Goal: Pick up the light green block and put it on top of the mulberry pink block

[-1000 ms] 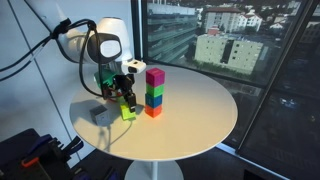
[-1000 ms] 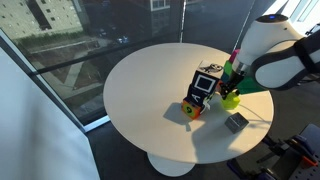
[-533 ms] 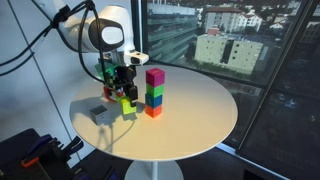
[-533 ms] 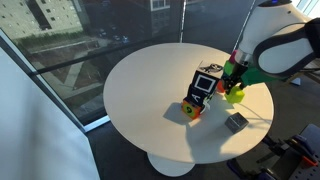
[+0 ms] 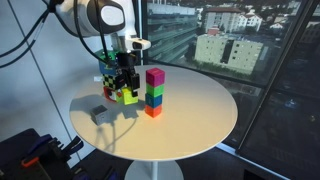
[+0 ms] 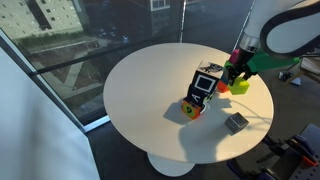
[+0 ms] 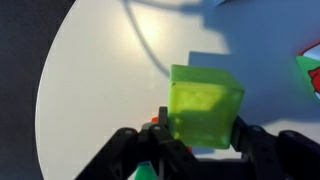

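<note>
The round white table [image 5: 200,125] carries everything. The black Robotiq gripper [image 5: 124,90] hangs at the middle left of an exterior view. Its jaws are closed on two sides of the small lime-green cube [image 5: 128,97], which is in the air, clear of the tabletop. In the wrist view this cube [image 7: 205,103] fills the centre between the fingers. I judge it is held up because it must go over the tower of four cubes [image 5: 153,95] just to its right, whose top is the magenta-pink cube [image 5: 155,76]. It is not yet as high as that top. Compared with one second ago, the gripper and cube have risen from the table, and the tower has not moved.
</note>
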Action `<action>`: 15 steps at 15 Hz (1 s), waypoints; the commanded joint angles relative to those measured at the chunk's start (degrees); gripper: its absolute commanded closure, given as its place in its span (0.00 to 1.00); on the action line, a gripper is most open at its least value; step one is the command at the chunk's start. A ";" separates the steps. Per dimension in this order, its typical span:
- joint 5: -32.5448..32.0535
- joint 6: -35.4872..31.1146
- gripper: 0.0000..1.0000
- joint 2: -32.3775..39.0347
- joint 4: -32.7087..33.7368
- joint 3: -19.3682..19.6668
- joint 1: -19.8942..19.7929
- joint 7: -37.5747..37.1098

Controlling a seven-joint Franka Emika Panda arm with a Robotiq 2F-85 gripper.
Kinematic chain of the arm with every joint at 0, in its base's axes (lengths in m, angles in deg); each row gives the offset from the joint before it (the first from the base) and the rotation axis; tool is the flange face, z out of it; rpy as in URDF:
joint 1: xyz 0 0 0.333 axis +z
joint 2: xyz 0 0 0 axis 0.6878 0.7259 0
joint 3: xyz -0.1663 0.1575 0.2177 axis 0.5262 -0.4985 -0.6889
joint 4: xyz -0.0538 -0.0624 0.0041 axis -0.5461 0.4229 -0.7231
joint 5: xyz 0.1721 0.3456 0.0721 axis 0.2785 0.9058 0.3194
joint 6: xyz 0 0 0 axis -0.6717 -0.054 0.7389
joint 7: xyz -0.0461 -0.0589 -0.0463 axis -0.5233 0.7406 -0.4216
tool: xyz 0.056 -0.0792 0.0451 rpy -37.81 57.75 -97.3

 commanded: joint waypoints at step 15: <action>6.04 18.16 0.69 -6.74 13.18 -2.40 -4.91 8.32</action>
